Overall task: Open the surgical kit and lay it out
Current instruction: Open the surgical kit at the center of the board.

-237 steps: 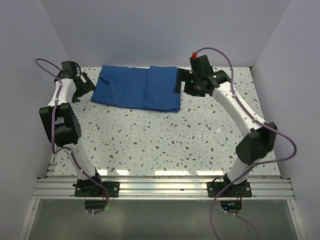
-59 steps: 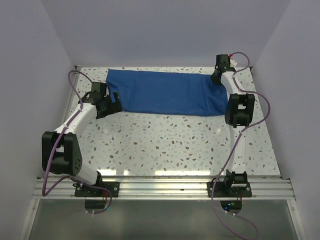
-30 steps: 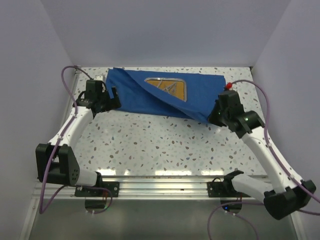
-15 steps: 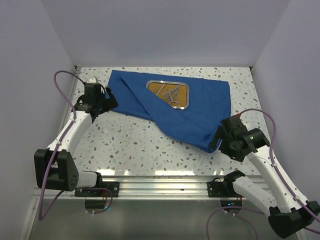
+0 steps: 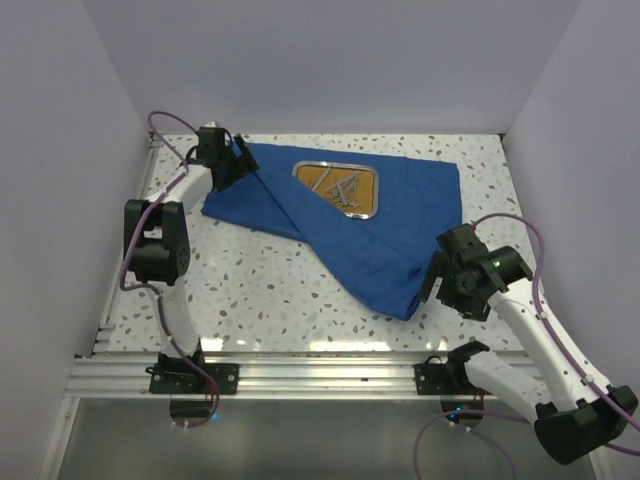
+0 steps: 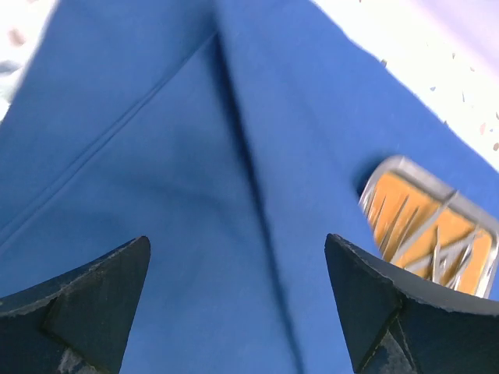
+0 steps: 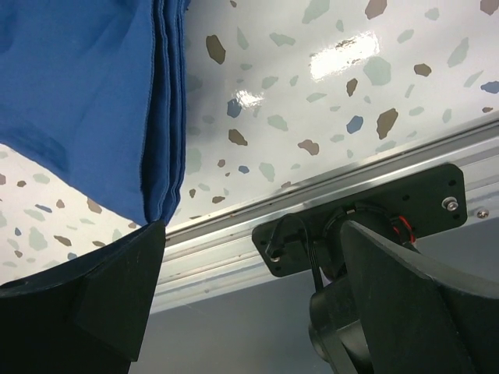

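Right hand [image 5: 433, 282] spread and empty beside the near corner of the blue cloth wrap [image 5: 390, 220], left hand [image 5: 234, 165] spread over its far-left corner (contact unclear), the steel tray [image 5: 312, 178] of silver instruments [image 5: 343, 188] lying partly uncovered on the wrap near the surface's [image 5: 260, 290] far edge

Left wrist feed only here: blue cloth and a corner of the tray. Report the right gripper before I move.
Observer: The right gripper stands open at the blue cloth's near corner, nothing between its jaws.
Operator: Give me the tray's state.
Observer: The steel tray is partly uncovered, resting on the cloth, silver instruments inside.
Operator: Now my own gripper's position.
Observer: The left gripper is over the cloth's far-left corner.
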Action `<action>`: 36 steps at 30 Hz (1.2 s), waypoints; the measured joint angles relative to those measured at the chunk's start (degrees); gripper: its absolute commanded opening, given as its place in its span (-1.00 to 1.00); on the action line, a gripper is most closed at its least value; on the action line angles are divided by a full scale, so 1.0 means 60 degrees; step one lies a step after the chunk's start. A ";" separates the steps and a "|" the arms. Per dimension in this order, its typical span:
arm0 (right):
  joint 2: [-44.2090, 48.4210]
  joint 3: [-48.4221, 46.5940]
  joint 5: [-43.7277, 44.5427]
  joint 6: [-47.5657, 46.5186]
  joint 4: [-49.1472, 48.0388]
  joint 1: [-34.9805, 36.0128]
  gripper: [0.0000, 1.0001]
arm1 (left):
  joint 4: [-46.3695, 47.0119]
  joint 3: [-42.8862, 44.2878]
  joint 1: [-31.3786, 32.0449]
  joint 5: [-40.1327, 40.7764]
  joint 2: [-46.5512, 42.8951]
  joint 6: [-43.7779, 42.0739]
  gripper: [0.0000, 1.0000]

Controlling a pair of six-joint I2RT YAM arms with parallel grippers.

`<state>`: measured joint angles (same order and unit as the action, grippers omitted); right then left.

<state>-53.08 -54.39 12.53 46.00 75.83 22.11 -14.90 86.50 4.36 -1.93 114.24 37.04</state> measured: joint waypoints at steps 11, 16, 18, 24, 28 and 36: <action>-0.0503 -0.0878 0.0113 -0.0525 0.0080 0.0000 0.97 | 0.0033 0.3876 0.0546 0.0197 0.3362 0.0743 0.77; -0.0933 -0.1180 0.0295 -0.0809 0.0084 0.0000 0.97 | 0.0033 0.4685 0.0659 0.0368 0.3996 0.1096 0.21; -0.1151 -0.1224 0.0328 -0.0900 0.0076 0.0000 0.97 | 0.0022 0.4783 0.0659 0.0408 0.4116 0.1228 -0.02; -0.1523 -0.1235 0.0324 -0.1096 -0.0036 0.0000 0.97 | -0.0033 0.4852 0.0652 0.0448 0.4146 0.1180 -1.00; -0.1749 -0.1235 0.0313 -0.1158 -0.0168 0.0000 0.97 | -0.0066 0.4870 0.0659 0.0437 0.4146 0.1118 -1.00; -0.1854 -0.1239 0.0153 -0.1209 -0.0743 0.0000 0.97 | -0.0361 0.3741 0.0656 0.0379 0.3129 0.0849 -1.00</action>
<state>-64.20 -61.82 13.45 38.74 71.37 22.11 -17.06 108.95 8.29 0.34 133.01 42.13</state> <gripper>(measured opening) 0.985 0.038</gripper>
